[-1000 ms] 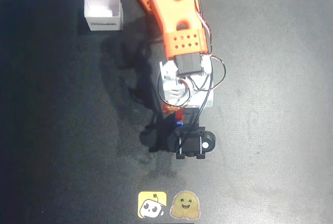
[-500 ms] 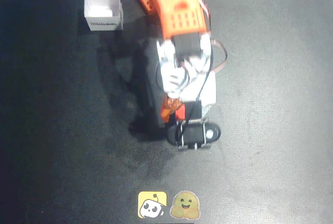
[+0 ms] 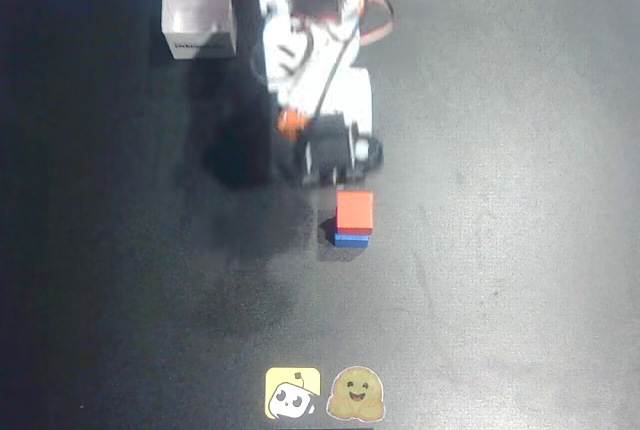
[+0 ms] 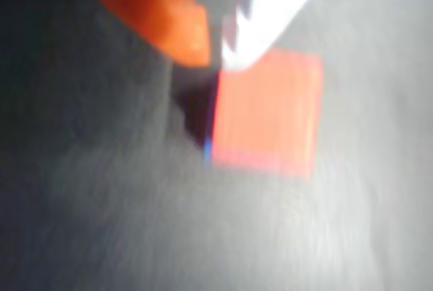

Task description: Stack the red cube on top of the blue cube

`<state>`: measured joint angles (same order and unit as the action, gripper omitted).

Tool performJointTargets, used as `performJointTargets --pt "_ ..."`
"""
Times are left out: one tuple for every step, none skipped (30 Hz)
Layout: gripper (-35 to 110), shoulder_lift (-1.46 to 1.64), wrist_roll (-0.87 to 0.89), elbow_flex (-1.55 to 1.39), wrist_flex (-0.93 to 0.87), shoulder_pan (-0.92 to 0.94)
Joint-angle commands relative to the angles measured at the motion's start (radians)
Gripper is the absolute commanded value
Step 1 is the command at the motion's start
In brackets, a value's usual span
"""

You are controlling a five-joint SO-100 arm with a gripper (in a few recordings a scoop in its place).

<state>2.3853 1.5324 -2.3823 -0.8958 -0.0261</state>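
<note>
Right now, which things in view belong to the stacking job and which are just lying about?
Job:
- red cube, resting on the blue cube
- blue cube, underneath
- pincer, clear of the stack; open or shut unclear

Lying about:
- white box, top left in the overhead view
- two stickers, yellow and smiley, at the bottom edge

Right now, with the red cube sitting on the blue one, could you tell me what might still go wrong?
1. The gripper sits just above the red cube in the wrist view; a sideways or downward move could clip it and topple the stack.
2. In the overhead view a strip of the blue cube shows below the red one. That may be camera angle or a slight offset; if offset, a nudge tips it more easily.
</note>
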Motion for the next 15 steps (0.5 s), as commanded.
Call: performJointTargets --pt "0 0.216 0.0 -0.202 0.063 0.021" --pt "0 0.267 -0.002 -0.245 0.067 0.028" --pt "0 0.324 -0.002 -0.288 0.072 0.034" --pt "0 0.383 -0.002 -0.331 0.072 0.037" --pt "0 0.453 -0.002 -0.379 0.072 0.041" --pt "0 0.535 -0.002 -0.431 0.067 0.046" --pt "0 0.638 -0.002 -0.491 0.054 0.048" --pt "0 0.764 -0.002 -0.554 0.021 0.049" --pt "0 0.793 0.002 -0.569 -0.006 0.054" --pt "0 0.804 -0.002 -0.571 -0.011 0.055" --pt "0 0.81 -0.002 -0.571 -0.017 0.058" --pt "0 0.81 -0.002 -0.571 -0.026 0.061" --pt "0 0.81 -0.002 -0.571 -0.043 0.064" --pt "0 0.81 -0.002 -0.571 -0.064 0.066" --pt "0 0.81 -0.002 -0.571 -0.087 0.066"
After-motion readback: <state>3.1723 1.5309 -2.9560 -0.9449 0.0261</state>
